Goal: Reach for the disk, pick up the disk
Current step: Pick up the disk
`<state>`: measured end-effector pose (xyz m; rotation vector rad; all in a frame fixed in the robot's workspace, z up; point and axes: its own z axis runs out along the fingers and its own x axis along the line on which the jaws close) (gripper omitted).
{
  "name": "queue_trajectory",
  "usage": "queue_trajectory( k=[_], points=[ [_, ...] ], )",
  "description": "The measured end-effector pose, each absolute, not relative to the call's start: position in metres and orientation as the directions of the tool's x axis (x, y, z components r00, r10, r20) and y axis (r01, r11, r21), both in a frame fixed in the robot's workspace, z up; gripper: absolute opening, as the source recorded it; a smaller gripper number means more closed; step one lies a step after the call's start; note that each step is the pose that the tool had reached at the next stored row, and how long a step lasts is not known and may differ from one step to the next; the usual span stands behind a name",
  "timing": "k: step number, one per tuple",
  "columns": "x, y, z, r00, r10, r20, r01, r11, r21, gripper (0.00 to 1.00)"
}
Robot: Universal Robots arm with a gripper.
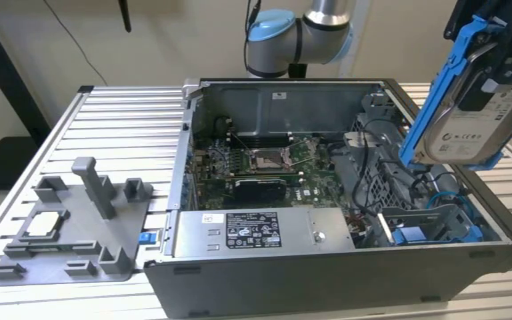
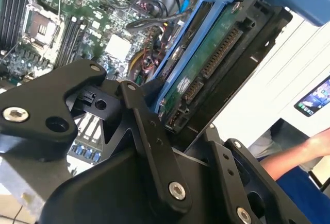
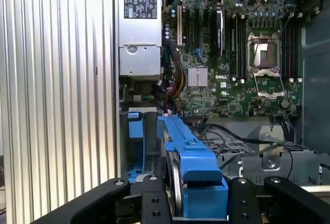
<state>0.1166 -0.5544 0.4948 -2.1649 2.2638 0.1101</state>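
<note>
In the exterior view, the grey fixture plate [image 1: 65, 230] with its upright posts lies nearest, at the bench's [image 1: 123, 127] near corner on the exterior view's left, and a small flat silvery chip [image 1: 45, 225] rests on it. Just beside it stands the open computer case [image 1: 327, 280], with the long grey power supply box [image 1: 261, 231] bearing a white sticker along the case's near wall. Deeper inside lies the green motherboard [image 1: 265, 163] with its empty processor socket [image 1: 268, 159]. At the case's near corner on the exterior view's right sits a blue drive bay [image 1: 425, 230] with cables around it.

The disk [image 1: 469, 113], silver-grey in its bright blue caddy, hangs tilted in the air above that end of the case, clear of the bay and touching nothing below. The claw [image 3: 198, 203] is clenched on the disk: in both wrist views its black fingers [image 2: 149, 126] press against the caddy's sides. Behind the case rises the arm [image 1: 301, 30]. In the second wrist view, a person's forearm [image 2: 294, 154] shows beyond the bench.
</note>
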Motion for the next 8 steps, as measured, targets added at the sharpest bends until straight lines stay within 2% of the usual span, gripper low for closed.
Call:
queue_trajectory(
  k=[8],
  points=[
    [0.117,-0.570,0.485,-0.064,-0.997,-0.054,-0.997,0.062,0.044,0.00]
  ],
)
